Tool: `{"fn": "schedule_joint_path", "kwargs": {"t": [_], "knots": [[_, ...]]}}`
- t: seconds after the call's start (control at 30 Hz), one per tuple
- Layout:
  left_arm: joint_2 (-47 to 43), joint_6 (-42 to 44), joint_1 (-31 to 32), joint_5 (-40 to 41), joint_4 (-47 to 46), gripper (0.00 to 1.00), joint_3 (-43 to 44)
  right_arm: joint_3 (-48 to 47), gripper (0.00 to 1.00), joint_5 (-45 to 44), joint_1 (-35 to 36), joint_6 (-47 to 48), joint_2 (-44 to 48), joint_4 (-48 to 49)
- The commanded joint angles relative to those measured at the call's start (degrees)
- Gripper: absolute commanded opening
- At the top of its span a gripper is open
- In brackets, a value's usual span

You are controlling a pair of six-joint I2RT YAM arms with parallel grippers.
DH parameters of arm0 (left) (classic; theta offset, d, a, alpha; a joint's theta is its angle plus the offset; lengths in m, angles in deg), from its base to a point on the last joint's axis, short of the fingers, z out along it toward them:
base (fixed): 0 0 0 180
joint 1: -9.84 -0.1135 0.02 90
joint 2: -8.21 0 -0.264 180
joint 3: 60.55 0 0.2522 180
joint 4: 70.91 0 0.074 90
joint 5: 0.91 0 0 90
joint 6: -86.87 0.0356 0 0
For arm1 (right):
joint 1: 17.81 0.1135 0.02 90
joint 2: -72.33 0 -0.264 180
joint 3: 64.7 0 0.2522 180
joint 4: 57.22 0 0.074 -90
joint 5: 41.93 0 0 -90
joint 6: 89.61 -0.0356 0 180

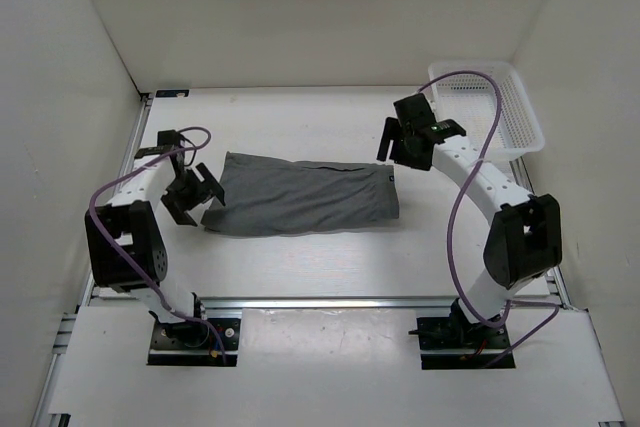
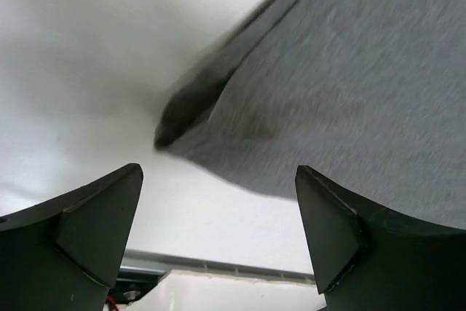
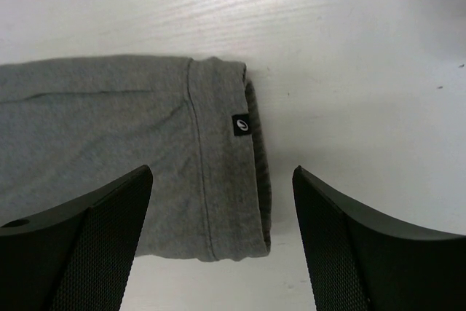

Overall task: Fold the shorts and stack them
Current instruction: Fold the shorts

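Two grippers hang at the ends of the shorts, which lie as a long flat band across the middle of the table. Our left gripper is at the left end and our right gripper at the right hem, both spread wide and holding nothing. We judge a crosswise fold comes next. We should pinch every layer at one end, lift low, and lay it squarely over the other, keeping the edges matched.

shorts plain mid-grey, label black; basket white mesh; table white; cable purple.
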Motion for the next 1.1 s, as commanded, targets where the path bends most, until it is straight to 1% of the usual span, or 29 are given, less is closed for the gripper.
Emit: {"fn": "schedule_joint_path", "kwargs": {"t": [0.0,0.07,0.17,0.23,0.27,0.3,0.33,0.4,0.43,0.47,0.5,0.53,0.57,0.6,0.67,0.7,0.73,0.77,0.8,0.83,0.87,0.9,0.93,0.97,1.0,1.03,1.07], "knots": [[4.75,-1.27,0.04,-0.01,-3.70,0.97,2.95,1.59,0.82,1.18,-0.02,-0.10,2.89,-1.23],[6.53,-2.05,0.04,-0.54,-4.40,0.96,2.96,2.91,0.83,1.18,-0.02,-0.10,4.21,-1.24],[8.72,-3.72,0.04,-2.03,-6.34,0.95,0.42,4.48,0.83,1.18,-0.02,-0.10,6.23,-1.76],[9.61,-4.51,0.04,-2.91,-7.13,0.89,-0.64,5.10,0.83,0.57,-0.02,-0.10,6.94,-1.76],[10.48,-5.04,0.04,-3.52,-7.83,0.84,-1.25,5.10,0.83,0.05,-0.02,-0.10,7.46,-2.29],[11.01,-5.05,0.04,-3.53,-7.84,0.68,-1.26,5.10,0.83,0.04,-0.02,-0.10,7.99,-2.29],[11.80,-5.05,0.04,-4.23,-7.84,0.57,-1.26,5.10,0.83,0.04,-0.02,-0.10,7.99,-2.90],[11.81,-5.05,0.04,-4.23,-7.84,0.28,-0.03,5.63,0.83,0.04,-0.02,-0.10,9.13,-2.91],[11.81,-5.05,0.04,-4.23,-7.84,0.16,0.49,5.63,0.83,0.04,-0.02,-0.10,9.14,-3.43],[11.81,-4.44,0.04,-4.23,-7.84,0.10,1.80,5.63,0.83,0.04,-0.02,-0.10,9.75,-3.43],[11.81,-4.43,0.65,-3.02,-7.84,0.10,2.86,6.15,0.83,0.04,-0.02,-0.10,10.45,-3.43],[10.68,-4.43,0.66,-1.09,-5.49,0.10,4.18,6.16,0.83,-0.57,-0.02,-0.10,10.46,-4.04],[10.06,-4.43,2.66,1.45,-3.99,0.10,5.67,6.16,0.83,-0.57,-0.02,-0.10,11.24,-4.05],[9.44,-3.91,3.64,6.70,-2.49,0.10,9.08,6.77,0.83,-0.57,-0.02,-0.10,11.77,-4.66],[8.30,-3.21,7.14,10.78,1.99,0.10,12.78,7.30,0.85,-1.19,-0.02,-0.10,13.35,-5.19],[8.29,-2.59,8.47,12.54,3.57,0.10,16.98,7.30,0.85,-1.19,-0.54,-0.10,14.40,-5.19],[8.29,-2.59,9.96,16.56,5.24,0.10,19.37,7.30,0.85,-1.19,-0.55,-0.10,14.41,-5.19],[8.29,-2.59,11.63,18.51,6.82,0.10,21.74,7.82,0.85,-1.19,-0.55,-0.10,15.37,-5.71],[8.90,-2.59,15.12,20.27,9.62,0.10,26.55,7.83,0.85,-1.19,-1.16,-0.10,15.90,-5.72],[8.91,-1.89,17.16,23.42,10.87,0.10,29.12,7.83,0.85,-1.19,-1.16,-0.10,16.78,-6.50],[10.82,-1.88,19.18,24.67,12.19,0.10,32.02,7.83,0.85,-1.19,-1.86,0.42,17.83,-6.51],[11.97,-1.27,23.64,25.99,13.59,0.10,35.01,7.83,0.85,-1.19,-1.87,0.43,18.45,-7.21],[13.29,-1.27,26.12,28.78,16.74,0.10,41.74,7.83,0.85,-1.19,-2.47,0.43,19.15,-7.82],[16.35,-0.66,28.67,29.86,18.25,0.10,45.37,7.83,0.87,-1.19,-3.26,0.43,20.72,-7.83],[18.03,-0.65,34.26,30.74,19.40,0.10,48.72,7.83,0.87,-1.19,-4.23,-0.10,21.70,-8.53],[19.79,-0.13,37.10,31.53,20.71,0.10,55.97,8.61,0.87,-1.19,-4.76,-0.10,22.75,-9.05],[21.72,0.57,40.09,31.54,23.16,0.10,59.70,9.58,0.87,-1.19,-5.37,-0.62,25.02,-9.06]]}}
